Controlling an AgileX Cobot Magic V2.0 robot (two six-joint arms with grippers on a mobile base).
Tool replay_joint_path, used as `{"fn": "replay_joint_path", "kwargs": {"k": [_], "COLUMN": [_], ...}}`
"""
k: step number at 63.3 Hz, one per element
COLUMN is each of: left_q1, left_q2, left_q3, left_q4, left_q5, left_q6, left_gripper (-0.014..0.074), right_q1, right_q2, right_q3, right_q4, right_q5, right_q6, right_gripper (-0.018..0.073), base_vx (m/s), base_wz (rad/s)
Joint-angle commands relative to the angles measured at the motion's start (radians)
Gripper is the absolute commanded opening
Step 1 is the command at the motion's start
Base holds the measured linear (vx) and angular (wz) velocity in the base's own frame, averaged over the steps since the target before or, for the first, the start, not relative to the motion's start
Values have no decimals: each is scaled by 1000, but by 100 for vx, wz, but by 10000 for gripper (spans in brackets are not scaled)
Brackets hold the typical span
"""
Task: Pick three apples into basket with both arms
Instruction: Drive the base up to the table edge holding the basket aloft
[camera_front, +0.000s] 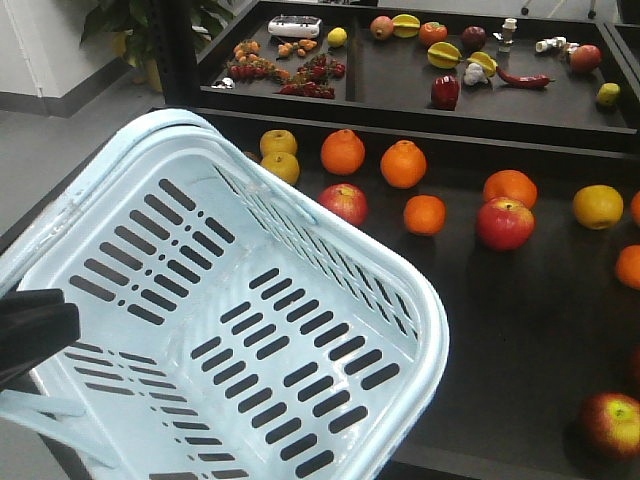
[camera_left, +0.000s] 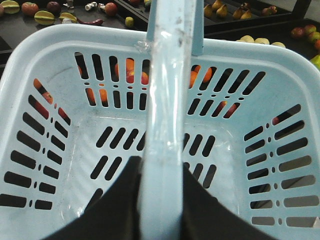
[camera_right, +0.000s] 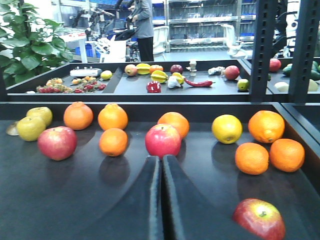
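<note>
Basket (camera_front: 420, 310) empty, handle (camera_left: 165, 100) pinched by left gripper (camera_left: 161, 167), held beside the shelf (camera_front: 520, 330). Right gripper (camera_right: 161, 159) pressed together, holding nothing, facing three apples (camera_right: 163, 140) on the shelf; none picked yet.

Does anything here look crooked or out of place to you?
Only the basket: it looks tilted rather than level, hanging by its handle from the left gripper, with no fruit inside. Nothing seems spilled or broken.

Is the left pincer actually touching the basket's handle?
Touching. The left wrist view shows the basket's handle running between the black fingers of the left pincer, pressed against both with no gap.
</note>
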Motion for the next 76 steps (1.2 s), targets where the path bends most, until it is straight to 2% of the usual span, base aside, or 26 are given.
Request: {"fn": "replay_joint_path", "kwargs": {"k": [1, 76], "left_q1": [-4, -4], "left_q2": [-2, -2], "left_q3": [-26, -26], "left_q4": [-51, -51], "left_q5": [-83, -83], "left_q6": [-11, -11], "left_gripper": [-6, -6], "right_q1": [-6, -6], "right_q2": [-12, -12], "right_q3": [12, 12], "right_q4": [-12, -12], "right_q5": [-72, -72], "right_q6": [-7, -7], "right_gripper": [-5, -5], "base_vx": [6, 7], "base_wz": [-10, -17]}}
